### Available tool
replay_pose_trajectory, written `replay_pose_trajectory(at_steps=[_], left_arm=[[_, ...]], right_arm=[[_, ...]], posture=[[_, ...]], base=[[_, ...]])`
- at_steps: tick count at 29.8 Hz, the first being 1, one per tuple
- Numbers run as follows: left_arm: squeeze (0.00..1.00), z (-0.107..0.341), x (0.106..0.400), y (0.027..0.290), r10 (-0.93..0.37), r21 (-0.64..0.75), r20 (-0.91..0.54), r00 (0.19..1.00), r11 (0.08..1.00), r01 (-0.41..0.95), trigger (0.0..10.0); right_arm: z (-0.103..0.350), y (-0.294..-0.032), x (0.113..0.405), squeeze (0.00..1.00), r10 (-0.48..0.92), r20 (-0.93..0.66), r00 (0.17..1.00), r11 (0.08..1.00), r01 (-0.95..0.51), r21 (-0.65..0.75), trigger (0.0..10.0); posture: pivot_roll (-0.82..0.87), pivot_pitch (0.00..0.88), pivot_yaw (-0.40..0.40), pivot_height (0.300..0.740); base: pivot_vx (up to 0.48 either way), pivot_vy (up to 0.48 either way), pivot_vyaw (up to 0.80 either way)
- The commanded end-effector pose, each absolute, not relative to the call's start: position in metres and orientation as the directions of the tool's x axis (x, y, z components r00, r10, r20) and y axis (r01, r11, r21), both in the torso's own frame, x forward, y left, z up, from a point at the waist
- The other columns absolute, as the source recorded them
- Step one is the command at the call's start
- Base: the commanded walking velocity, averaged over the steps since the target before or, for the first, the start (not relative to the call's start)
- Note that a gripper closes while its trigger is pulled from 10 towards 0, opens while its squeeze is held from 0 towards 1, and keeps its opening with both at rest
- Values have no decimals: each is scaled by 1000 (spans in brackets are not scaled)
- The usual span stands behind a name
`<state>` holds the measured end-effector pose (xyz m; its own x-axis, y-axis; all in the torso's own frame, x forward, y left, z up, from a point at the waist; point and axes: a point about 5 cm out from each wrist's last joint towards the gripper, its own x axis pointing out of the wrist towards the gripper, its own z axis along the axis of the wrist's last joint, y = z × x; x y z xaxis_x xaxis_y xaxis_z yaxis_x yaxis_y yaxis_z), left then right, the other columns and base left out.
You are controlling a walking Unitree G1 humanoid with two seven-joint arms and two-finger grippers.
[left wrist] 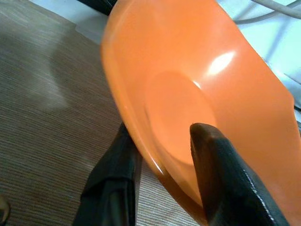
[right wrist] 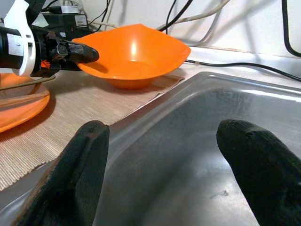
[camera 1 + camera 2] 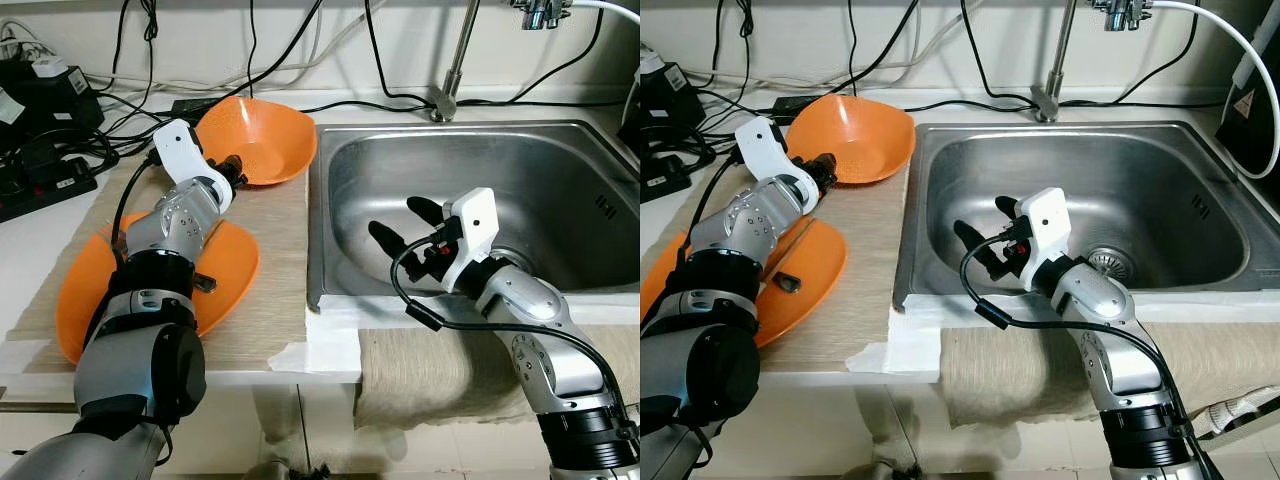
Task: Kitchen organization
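**Desk:** While the left arm is up at the counter, what does it have?

**Operator:** I have the left gripper (image 3: 237,170) closed over the near rim of the orange bowl (image 3: 262,135), upper left of centre in the left eye view. In the left wrist view one black finger (image 1: 230,188) lies inside the bowl and the other sits under the rim, the wall pinched between them. Lower left, an orange plate (image 3: 228,268) lies flat on the woven mat (image 3: 270,300), partly under my forearm.

**Desk:** How will that bowl handle?

**Operator:** I judge it light, stiff plastic; it looks glossy, so probably slick. A rim pinch is the only hold it offers, and I would expect it to swing about that one point if lifted fast.

**Desk:** Which way does it face?

**Operator:** Mouth up, tilted slightly. It is squarish with rounded corners, so no clear long axis; one corner points toward the sink (image 3: 560,140), whose edge it nearly touches.

**Desk:** And on the right?

**Operator:** My right gripper (image 3: 405,228) hovers in the basin, centre frame, fingers spread wide, holding nothing.
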<state>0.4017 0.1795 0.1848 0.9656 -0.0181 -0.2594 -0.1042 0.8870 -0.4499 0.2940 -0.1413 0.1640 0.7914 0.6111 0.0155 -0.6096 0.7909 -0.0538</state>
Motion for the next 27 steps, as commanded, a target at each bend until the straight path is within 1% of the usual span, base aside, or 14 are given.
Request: replay_pose_trajectory(at_steps=[1,7,8,14,27], left_arm=[[0,194,404,180,-24,-444,-226,974,892,-81,0],[0,200,404,179,-41,-457,-186,982,888,-50,0],[0,203,404,177,-65,-466,-176,982,885,-25,0],[0,207,405,174,-91,-464,-158,983,886,8,0],[0,212,405,173,-117,-485,-134,984,874,38,0]], right_arm=[[165,-140,293,0,608,17,794,793,-606,-58,10000],[164,-140,293,0,607,13,794,793,-606,-56,10000],[163,-140,293,0,606,10,795,794,-605,-56,10000],[163,-141,293,0,602,8,799,798,-600,-56,10000],[162,-143,294,0,594,8,805,804,-592,-56,10000]], posture=[[-9,0,60,740],[-9,0,60,740],[-9,0,60,740],[-8,0,59,740],[-11,0,62,740]], base=[[0,0,0],[0,0,0],[0,0,0],[0,0,0],[0,0,0]])
